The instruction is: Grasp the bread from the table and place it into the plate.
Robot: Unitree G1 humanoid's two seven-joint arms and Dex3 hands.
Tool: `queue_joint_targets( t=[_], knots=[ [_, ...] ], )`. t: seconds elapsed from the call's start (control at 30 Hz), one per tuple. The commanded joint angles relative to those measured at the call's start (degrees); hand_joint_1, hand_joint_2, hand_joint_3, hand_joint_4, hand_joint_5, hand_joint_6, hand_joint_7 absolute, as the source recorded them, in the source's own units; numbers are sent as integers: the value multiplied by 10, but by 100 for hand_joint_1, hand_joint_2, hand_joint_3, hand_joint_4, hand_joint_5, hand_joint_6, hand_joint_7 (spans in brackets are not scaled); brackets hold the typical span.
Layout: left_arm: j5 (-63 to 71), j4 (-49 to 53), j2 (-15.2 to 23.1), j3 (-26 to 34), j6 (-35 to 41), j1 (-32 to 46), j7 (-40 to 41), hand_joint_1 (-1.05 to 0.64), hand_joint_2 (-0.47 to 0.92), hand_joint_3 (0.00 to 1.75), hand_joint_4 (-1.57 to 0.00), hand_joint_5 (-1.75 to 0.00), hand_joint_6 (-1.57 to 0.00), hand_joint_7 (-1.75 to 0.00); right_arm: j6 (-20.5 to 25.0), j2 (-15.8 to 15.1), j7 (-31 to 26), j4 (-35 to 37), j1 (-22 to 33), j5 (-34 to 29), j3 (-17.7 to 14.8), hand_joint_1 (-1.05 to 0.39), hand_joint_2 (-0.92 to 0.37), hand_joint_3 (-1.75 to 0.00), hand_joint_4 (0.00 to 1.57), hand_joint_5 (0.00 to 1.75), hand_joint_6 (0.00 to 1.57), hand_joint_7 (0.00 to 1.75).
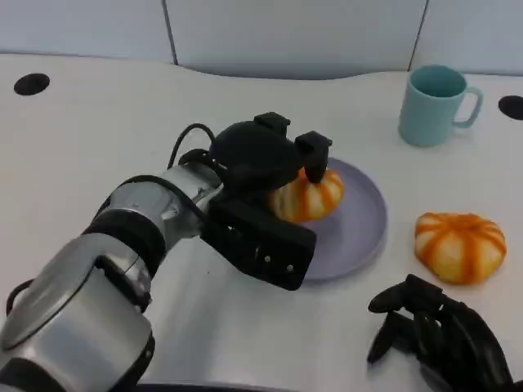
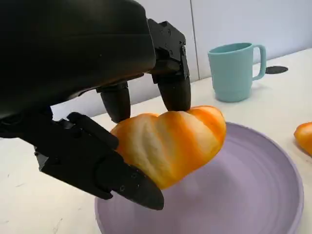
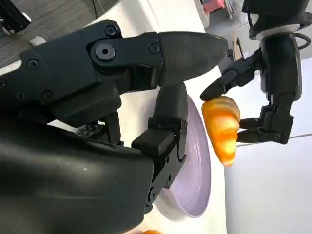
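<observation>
Left robot hand [image 1: 274,167] grips the bread [image 1: 309,194] over the plate [image 1: 359,224] (fingers clamped round it).

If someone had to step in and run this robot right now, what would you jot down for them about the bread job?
Left hand: grips one bread from above and below, holding it over the purple plate. The left wrist view shows the bread just above the plate's surface, not resting flat on it.
Right hand: holds nothing, fingers apart, low at the near right of the table.
Second bread: on the table, right of the plate, untouched.
Teal mug: stands behind the plate, to its right.
Done: first bread picked up and brought over the plate.
Left: lower it, let go, pull the hand away.
</observation>
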Motion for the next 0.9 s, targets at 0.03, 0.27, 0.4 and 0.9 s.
queue_joint_targets(
  t=[0.03,0.27,0.4,0.9],
  knots=[
    [-7,-3,4,5,-4,-18,-11,-71,91,1,0,-153,-4,-138,2,-6,-1,1,4,1,-2,-46,-92,-44,57,161,53,125],
    [-12,-4,4,10,-7,-19,-29,-72,92,1,0,-153,-4,-141,-4,-7,3,3,4,1,-3,-45,-92,-45,56,161,52,125],
    [-16,-4,5,10,-7,-19,-34,-72,92,1,0,-155,-4,-143,3,-7,-1,-1,5,1,-3,-45,-92,-45,56,161,52,126],
    [-101,-14,51,88,-60,6,-67,-73,92,5,0,-148,0,-144,6,-9,3,4,1,6,-9,-47,-92,-42,55,160,52,126]
  ],
)
